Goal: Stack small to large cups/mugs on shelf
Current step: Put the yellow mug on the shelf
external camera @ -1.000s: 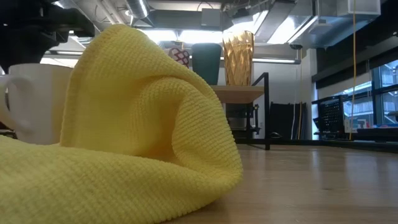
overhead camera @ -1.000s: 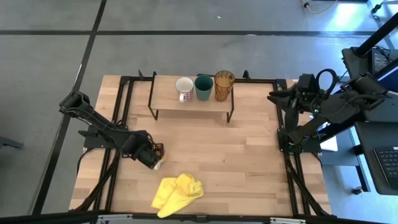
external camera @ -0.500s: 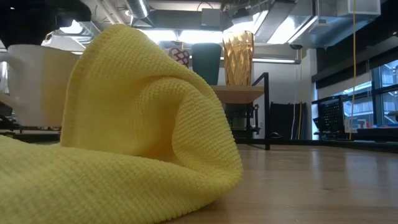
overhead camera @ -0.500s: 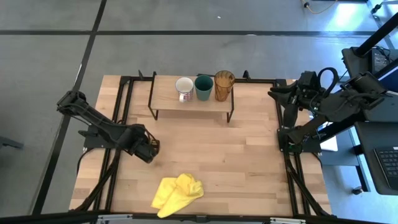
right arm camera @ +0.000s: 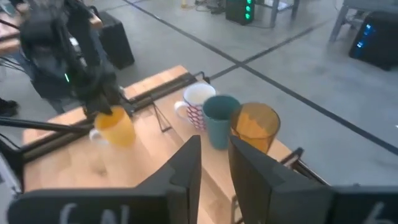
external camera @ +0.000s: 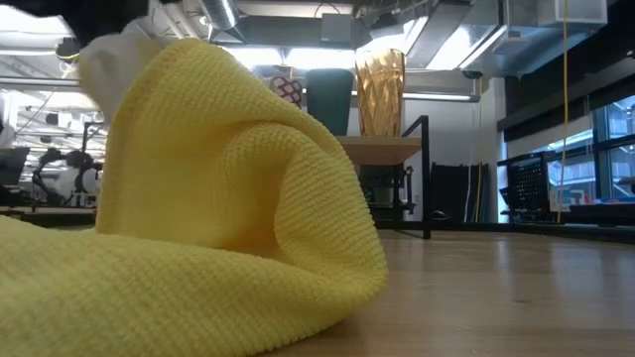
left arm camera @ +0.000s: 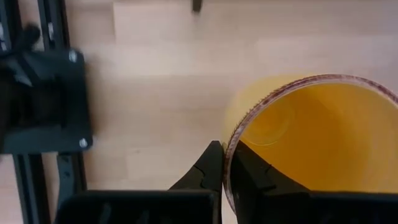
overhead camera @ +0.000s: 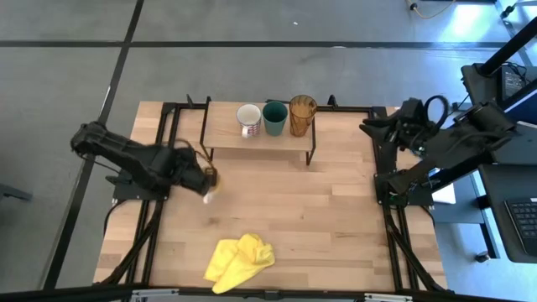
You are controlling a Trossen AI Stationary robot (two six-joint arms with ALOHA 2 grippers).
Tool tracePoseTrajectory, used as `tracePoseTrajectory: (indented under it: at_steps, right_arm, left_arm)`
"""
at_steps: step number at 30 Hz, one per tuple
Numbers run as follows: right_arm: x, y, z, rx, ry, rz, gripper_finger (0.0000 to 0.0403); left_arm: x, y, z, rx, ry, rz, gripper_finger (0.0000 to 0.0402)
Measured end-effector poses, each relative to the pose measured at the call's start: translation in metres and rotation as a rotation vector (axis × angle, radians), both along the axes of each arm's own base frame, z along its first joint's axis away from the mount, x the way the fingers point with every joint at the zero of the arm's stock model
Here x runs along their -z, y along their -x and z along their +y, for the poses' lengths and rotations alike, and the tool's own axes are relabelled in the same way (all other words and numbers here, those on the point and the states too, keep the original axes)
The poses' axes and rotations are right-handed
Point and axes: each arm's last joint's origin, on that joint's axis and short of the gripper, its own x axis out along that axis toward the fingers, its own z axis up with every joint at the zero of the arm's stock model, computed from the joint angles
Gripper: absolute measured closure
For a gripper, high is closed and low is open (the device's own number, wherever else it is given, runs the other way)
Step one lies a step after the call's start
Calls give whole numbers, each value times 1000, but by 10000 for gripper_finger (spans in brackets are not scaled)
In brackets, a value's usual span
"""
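Wooden tabletop (overhead camera: 336, 218) below, the left gripper (left arm camera: 224, 163) is clamped on the orange mug's (left arm camera: 311, 143) rim, carrying it. Ahead, the shelf (overhead camera: 226, 134) has space beside the white mug (overhead camera: 248, 119). Right gripper (right arm camera: 214, 162) waits, fingers apart.

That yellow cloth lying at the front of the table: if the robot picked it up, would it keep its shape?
Probably not. The yellow cloth lies crumpled in soft folds, so it would likely droop from a pincer. Its knitted weave looks grippy rather than slippery. It seems light, so a push would probably slide or bunch it on the table rather than roll it.
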Motion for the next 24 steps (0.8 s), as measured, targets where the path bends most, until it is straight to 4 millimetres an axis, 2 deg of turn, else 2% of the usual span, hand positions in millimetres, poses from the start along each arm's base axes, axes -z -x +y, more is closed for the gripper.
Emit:
tracePoseTrajectory:
  at_steps: [6, 10, 16, 24]
  right_arm:
    - [30, -3, 1, 58, -26, 54, 320]
    - [47, 2, -2, 110, -92, 38, 320]
    - [44, 5, -3, 75, -157, -85, 320]
    - [42, 2, -1, 56, -150, -98, 320]
  left_arm:
    - [-43, -6, 30, 27, -43, 6, 395]
    - [-65, -9, 52, 41, -66, -52, 395]
    - [-84, -5, 92, -5, -114, -69, 395]
    - [-96, -5, 141, -33, -131, -35, 395]
